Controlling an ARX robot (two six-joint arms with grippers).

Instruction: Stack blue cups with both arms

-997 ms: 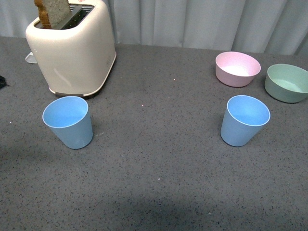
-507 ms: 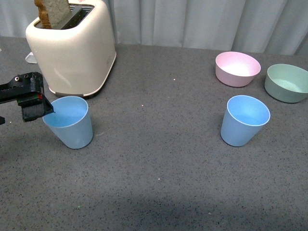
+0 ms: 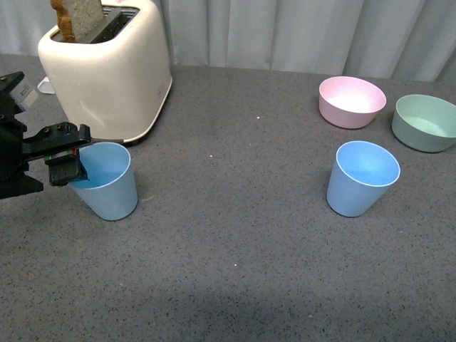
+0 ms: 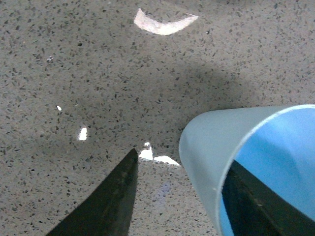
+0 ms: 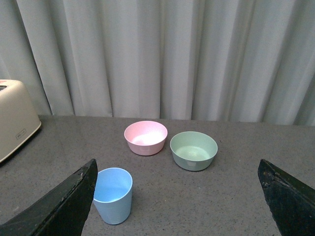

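In the front view the left gripper (image 3: pixel 69 162) was half open. Its black jaws were parted at the rim of the near cup (image 3: pixel 107 187), a light blue tapered plastic tumbler standing upright just in front of the cream plastic toaster (image 3: pixel 107 71). Its twin, the far cup (image 3: pixel 362 179), stood upright well apart from the toaster, beside the round pink bowl (image 3: pixel 351 102) and the round green bowl (image 3: pixel 425 122).

In the left wrist view one finger (image 4: pixel 106 206) lay outside the near cup's wall and the inner finger (image 4: pixel 248 206) lay inside it. A gap showed at the outer one, so we saw the gripper straddling the wall but not yet clamped. We judged that closing on that wall came next.

In the right wrist view the right gripper (image 5: pixel 177 163) hung wide open and empty. The far cup stood ahead of it, well apart, on the toaster's side of the bowls. We took this arm as the nearer one to it. Both cups looked matte, clean and empty.
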